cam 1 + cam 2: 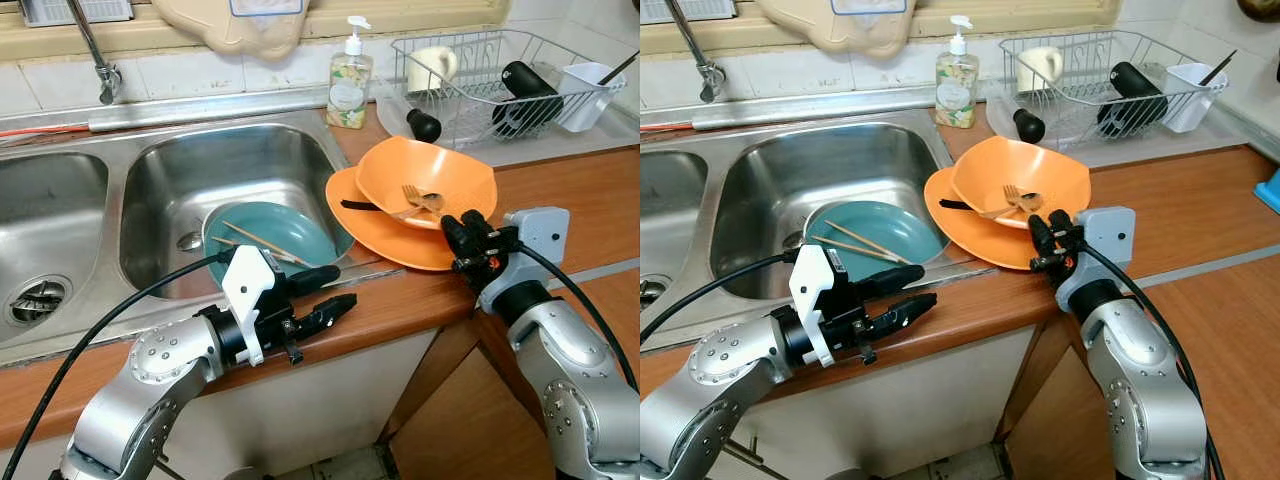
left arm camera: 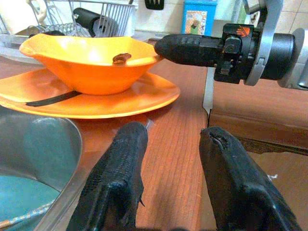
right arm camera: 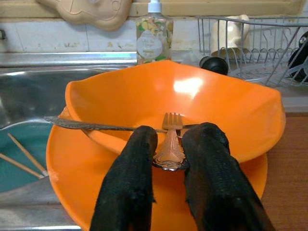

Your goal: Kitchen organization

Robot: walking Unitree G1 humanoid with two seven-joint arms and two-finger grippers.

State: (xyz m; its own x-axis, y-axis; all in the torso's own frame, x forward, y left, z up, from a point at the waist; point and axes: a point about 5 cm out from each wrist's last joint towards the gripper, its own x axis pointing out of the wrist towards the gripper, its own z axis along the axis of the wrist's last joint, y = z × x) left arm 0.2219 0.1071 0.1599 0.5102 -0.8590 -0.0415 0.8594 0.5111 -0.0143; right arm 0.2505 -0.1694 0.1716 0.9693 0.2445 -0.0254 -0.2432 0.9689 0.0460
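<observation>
Wooden counter (image 1: 560,200) with a double steel sink (image 1: 200,170) set into its left half; tiled wall behind. Tap (image 1: 100,60) at 11 o'clock of the scene. Right basin holds a teal plate (image 1: 290,235) with two chopsticks (image 1: 255,240) lying across it.

Left end effector (image 1: 325,295) hovers over the counter's front edge at 6 o'clock of the teal plate, its fingers (image 2: 120,178) spread apart and empty, pointing toward the orange dishes.

Soap bottle (image 1: 349,80) stands on the sink ledge at 12 o'clock of the orange dishes.

Orange plate (image 1: 375,235) rests on the counter just right of the basin, its left rim overhanging the sink edge. An orange bowl (image 1: 440,165) sits on it, shifted toward the back right. A fork (image 3: 169,139) lies inside the bowl; a dark-handled utensil (image 1: 365,206) lies between bowl and plate, its kind not clear.

Right end effector (image 1: 468,238) sits at the bowl's front rim, at 5 o'clock of the bowl. In the right wrist view the fork's handle end lies between the two fingers (image 3: 130,183), which are close together; whether they actually grip it cannot be told.

Dish rack (image 1: 500,85) at 1 o'clock holds a cream mug (image 1: 432,65), a black item (image 1: 528,90) and a white container (image 1: 585,95).
</observation>
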